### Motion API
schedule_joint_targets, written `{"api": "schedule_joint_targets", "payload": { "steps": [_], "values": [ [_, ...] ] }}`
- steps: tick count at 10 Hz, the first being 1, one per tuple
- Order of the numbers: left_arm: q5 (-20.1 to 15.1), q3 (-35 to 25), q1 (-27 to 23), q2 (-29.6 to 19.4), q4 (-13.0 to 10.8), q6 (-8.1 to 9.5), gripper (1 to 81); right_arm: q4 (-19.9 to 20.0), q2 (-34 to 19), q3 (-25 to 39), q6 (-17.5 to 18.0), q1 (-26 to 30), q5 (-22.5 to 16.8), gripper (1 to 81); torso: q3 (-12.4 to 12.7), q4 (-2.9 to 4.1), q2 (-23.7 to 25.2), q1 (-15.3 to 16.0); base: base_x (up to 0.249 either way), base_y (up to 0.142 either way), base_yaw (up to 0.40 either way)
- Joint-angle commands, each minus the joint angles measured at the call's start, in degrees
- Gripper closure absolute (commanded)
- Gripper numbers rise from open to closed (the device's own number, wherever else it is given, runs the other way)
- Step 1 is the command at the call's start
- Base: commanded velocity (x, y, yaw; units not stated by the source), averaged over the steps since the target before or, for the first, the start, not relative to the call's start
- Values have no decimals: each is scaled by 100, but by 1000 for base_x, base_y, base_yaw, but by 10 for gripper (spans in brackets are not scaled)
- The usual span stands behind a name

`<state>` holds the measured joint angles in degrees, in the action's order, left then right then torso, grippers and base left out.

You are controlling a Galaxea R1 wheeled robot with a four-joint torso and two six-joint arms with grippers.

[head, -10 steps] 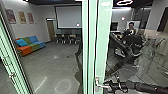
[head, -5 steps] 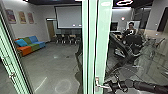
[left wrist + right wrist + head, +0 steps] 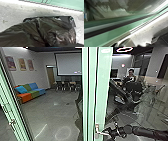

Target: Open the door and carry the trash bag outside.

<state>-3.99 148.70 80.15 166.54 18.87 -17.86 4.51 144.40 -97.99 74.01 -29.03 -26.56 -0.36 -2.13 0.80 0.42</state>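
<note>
Currently, black right gripper (image 3: 108, 132) sits at five o'clock in head view, beside bent silver handle (image 3: 98, 131) on pale-green door frame (image 3: 103, 92). Crinkled black plastic trash bag (image 3: 41, 28) bunches below left wrist camera. Either gripper's opening or hold: cannot tell.

I see pale green door frame (image 3: 103, 84) with dark vertical stripes. Sofa (image 3: 31, 92) in colour blocks: orange, green, 2 blues. Floor (image 3: 52, 110) grey. Screen (image 3: 68, 63) pale grey, black-edged. I get trash bag (image 3: 37, 30) glossy brownish black, door handle (image 3: 97, 129) silvery.
</note>
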Motion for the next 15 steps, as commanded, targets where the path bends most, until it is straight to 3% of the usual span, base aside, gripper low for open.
{"api": "schedule_joint_targets", "payload": {
  "steps": [1, 4, 7, 15],
  "values": [
    [-322, 1, -382, -41, 38, 11, 811, -249, -293, 832, 26, 771, -52, 10, 0, 0, 0, 0, 0, 0, 0],
    [-261, 1, -399, -6, 38, 2, 811, -407, -444, 1072, 202, 823, -51, 10, -2, 0, 0, 0, 0, 0, 0],
    [-261, 1, -399, -32, 46, 2, 811, -644, -76, 705, 658, 893, -147, 10, -2, 0, 0, 2, 0, 0, 0],
    [-261, 1, -390, -50, 64, 11, 811, -618, 171, -44, 685, 762, -147, 10, 0, 0, 2, -11, 0, 0, 0]
  ]
}}
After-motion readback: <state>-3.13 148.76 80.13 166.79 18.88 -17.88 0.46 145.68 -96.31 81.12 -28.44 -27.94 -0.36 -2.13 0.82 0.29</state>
